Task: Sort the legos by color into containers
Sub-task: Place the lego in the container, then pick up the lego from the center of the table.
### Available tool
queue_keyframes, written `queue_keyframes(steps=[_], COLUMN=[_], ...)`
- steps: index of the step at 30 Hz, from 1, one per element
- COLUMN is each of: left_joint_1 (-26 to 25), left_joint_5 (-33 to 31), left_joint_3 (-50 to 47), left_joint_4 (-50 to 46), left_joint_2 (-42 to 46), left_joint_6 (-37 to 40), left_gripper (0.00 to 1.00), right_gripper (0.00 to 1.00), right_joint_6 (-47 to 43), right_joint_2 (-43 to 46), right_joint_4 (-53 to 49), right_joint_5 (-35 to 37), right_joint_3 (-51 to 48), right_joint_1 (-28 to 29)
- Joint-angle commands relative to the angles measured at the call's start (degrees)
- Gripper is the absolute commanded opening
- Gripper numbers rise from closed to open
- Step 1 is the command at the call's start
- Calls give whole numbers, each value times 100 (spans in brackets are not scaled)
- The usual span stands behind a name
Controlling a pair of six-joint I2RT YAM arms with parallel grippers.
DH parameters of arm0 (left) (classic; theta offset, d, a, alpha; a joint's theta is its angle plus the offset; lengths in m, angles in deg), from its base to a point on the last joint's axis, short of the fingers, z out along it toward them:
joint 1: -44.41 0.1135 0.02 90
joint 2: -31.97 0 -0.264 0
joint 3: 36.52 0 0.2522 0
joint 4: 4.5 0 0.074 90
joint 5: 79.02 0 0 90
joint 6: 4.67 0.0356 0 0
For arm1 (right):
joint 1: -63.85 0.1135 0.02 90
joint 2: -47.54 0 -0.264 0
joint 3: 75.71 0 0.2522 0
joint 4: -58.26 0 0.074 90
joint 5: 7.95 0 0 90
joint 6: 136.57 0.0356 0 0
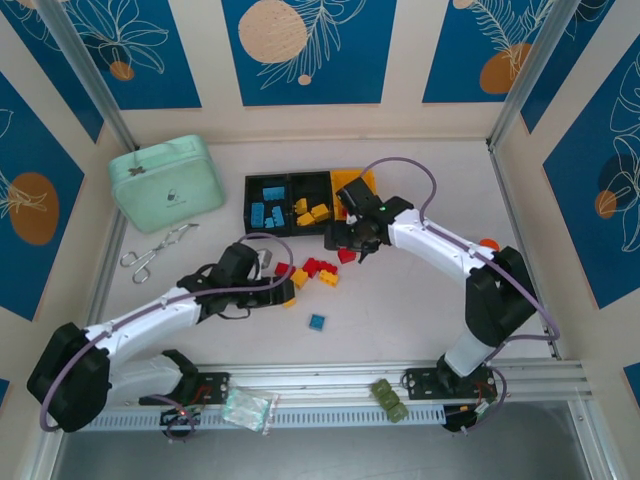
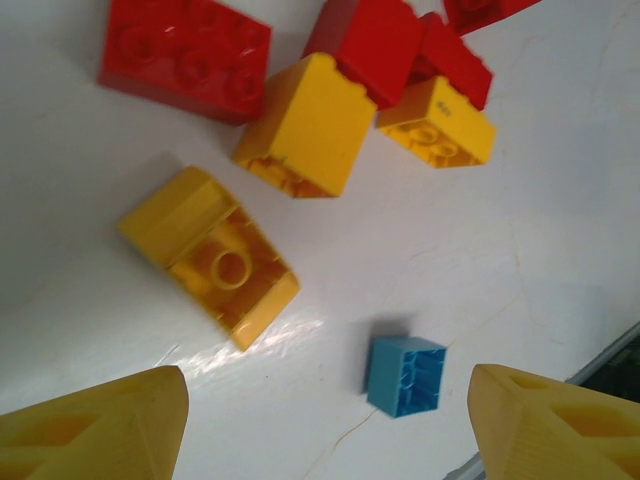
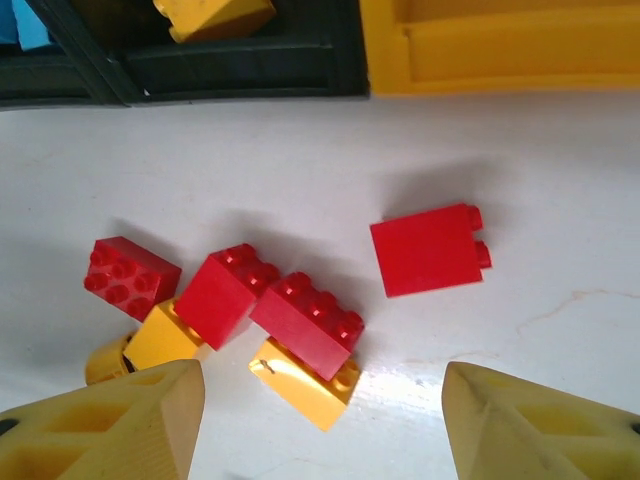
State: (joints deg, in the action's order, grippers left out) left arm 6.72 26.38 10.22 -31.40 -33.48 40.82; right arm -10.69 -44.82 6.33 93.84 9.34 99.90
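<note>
SORTING UNDER WAY: Both my pincers hang open and empty above the loose legos (image 1: pixel 318 268) on the white tabletop (image 1: pixel 400 325), with some blue and yellow pieces already binned. My left pincer (image 2: pixel 325 435) has its jaws spread wide. A single blue lego (image 2: pixel 405 375) lies on its side just ahead, nearer the right-hand finger. A tipped yellow lego (image 2: pixel 210 255) sits farther ahead to the left, with a red-and-yellow heap beyond it. My right pincer (image 3: pixel 320 425), likewise agape and holding nothing, looks down on a lone red lego (image 3: pixel 425 250) ahead and to the right, apart from the cluster ahead-left. The containers (image 1: pixel 289 190) stand beyond: the yellow container (image 3: pixel 500 50) lies past the red piece, and a black container (image 3: pixel 250 65) holding a yellow brick lies to its left. The best course, I judge, is to take the isolated pieces first. I should centre the jaws over the brick, descend squarely so neighbours are not nudged, and close across its smooth flat sides rather than the studs.
</note>
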Motion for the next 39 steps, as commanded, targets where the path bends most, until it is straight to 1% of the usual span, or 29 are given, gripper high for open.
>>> queue_keyframes(steps=[1,8,17,27,35,39], left_joint_1=[-76,-253,-291,-298,-298,-295], left_joint_5=[295,275,192,139,152,148], left_joint_3=[228,342,291,222,201,195], left_joint_4=[384,506,471,482,503,504], left_joint_2=[-177,-449,-480,-508,-539,-543], left_joint_6=[59,13,-33,-104,-137,-149], left_gripper=[73,73,73,73,73,73], right_gripper=[65,65,65,63,57,47], right_joint_6=[-140,-261,-459,-876,-1087,-1136], right_joint_2=[274,156,-485,-1153,-1465,-1522], right_joint_4=[155,366,591,654,698,692], right_joint_5=[215,317,341,603,717,690], right_joint_3=[-237,-459,-355,-149,-8,54], right_joint_1=[16,-28,-83,-142,-178,-169])
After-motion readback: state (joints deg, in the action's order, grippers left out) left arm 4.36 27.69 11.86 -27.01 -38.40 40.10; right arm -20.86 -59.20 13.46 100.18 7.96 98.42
